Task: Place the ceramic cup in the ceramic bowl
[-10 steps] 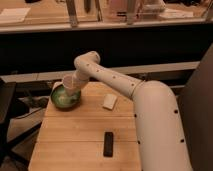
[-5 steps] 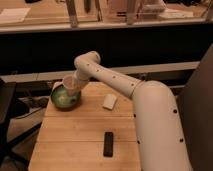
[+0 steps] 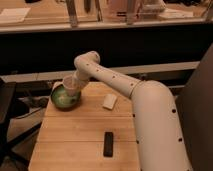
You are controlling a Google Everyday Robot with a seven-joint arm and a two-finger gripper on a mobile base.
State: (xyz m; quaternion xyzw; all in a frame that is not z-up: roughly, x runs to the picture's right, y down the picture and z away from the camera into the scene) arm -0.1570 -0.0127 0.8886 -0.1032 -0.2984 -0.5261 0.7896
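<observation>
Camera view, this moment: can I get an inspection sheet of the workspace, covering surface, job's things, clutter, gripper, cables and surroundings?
Surface: wooden table, planked top.
Job's things: ceramic cup upright at the gripper, over the ceramic bowl; whether it touches the bowl cannot be told. The bowl stands at the table's far left corner.
Clutter: white block mid-table, apart from the bowl; black bar nearer the front edge.
Gripper: gripper shut on the ceramic cup, over the bowl.
Cables: dark cables on the floor off the table's left edge.
Surroundings: white arm reaching in from the right; dark counter front behind the table.
</observation>
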